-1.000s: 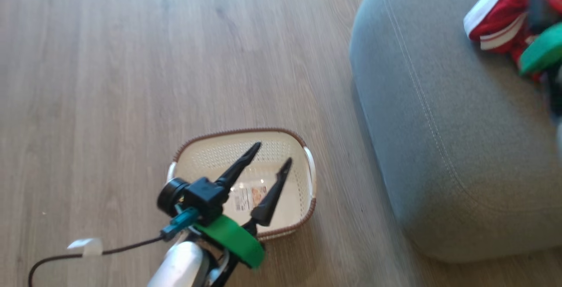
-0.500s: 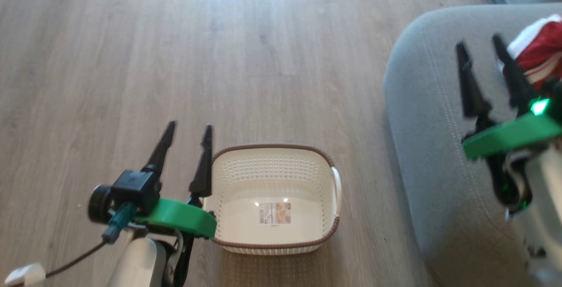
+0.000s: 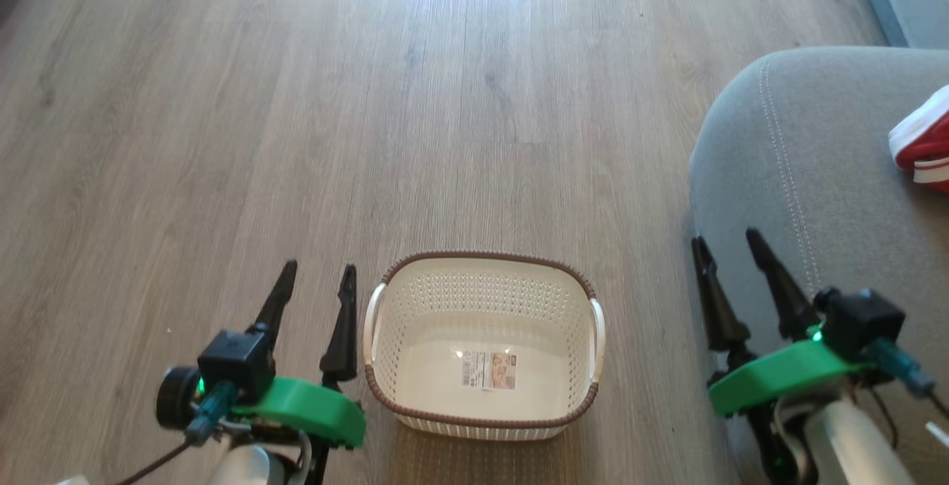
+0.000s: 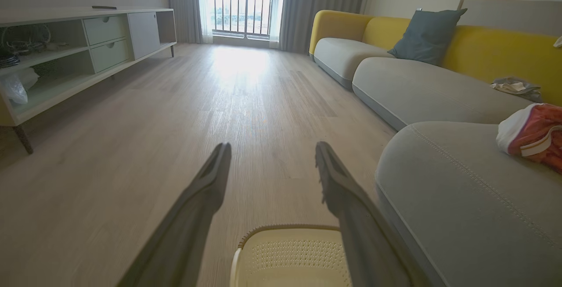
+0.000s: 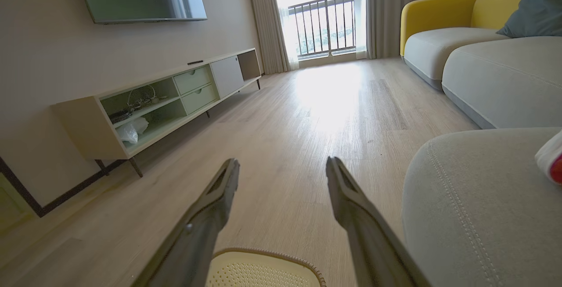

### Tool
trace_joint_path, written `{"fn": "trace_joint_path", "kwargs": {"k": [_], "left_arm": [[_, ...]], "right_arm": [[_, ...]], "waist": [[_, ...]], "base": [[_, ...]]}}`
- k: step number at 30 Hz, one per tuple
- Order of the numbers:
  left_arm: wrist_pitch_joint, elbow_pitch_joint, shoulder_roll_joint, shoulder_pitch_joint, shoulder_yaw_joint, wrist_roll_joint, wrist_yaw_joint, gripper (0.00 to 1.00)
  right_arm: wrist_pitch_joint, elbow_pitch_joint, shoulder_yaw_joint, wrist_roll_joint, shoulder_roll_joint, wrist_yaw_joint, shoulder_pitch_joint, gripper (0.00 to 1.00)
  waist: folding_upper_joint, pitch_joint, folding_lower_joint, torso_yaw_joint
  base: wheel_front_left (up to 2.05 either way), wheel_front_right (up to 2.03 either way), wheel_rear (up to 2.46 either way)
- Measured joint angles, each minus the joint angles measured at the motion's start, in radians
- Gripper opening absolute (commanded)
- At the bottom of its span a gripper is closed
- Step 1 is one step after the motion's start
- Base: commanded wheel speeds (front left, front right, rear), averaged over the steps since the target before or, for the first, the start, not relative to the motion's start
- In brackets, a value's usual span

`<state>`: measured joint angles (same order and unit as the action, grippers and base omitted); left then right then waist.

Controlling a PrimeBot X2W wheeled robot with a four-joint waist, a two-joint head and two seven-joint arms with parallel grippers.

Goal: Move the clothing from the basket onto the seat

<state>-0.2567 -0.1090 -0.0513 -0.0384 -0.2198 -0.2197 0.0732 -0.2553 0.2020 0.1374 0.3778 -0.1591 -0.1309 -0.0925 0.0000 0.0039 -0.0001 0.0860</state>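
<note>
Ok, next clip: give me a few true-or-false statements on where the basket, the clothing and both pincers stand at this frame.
1. The basket holds nothing but a label sticker on its bottom. True.
2. The clothing hangs over the basket's rim. False: it lies on the grey seat, apart from the basket.
3. The left pincer is shut on a garment. False: it is open and empty, beside the basket.
4. The right pincer is open and holds nothing. True.
</note>
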Motion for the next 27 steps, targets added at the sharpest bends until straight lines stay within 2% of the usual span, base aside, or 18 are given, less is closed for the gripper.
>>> {"fn": "trace_joint_path", "kwargs": {"k": [13,17,27], "left_arm": [[0.000,-0.081,0.000,0.030,0.016,-0.018,-0.001,1.00],[0.000,-0.088,0.000,0.038,0.016,-0.039,-0.031,1.00],[0.000,-0.066,0.000,0.040,0.031,-0.077,-0.071,1.00]], "right_arm": [[0.000,-0.021,-0.067,-0.053,0.060,0.000,0.076,1.00],[0.000,-0.021,-0.071,-0.053,0.062,0.000,0.085,1.00],[0.000,-0.021,-0.069,-0.056,0.065,0.000,0.084,1.00]], "waist": [[0.0000,-0.008,0.0000,-0.001],[0.0000,-0.007,0.0000,-0.005],[0.0000,0.009,0.0000,-0.008]], "base": [[0.00,0.00,0.00],[0.00,0.00,0.00],[0.00,0.00,0.00]]}}
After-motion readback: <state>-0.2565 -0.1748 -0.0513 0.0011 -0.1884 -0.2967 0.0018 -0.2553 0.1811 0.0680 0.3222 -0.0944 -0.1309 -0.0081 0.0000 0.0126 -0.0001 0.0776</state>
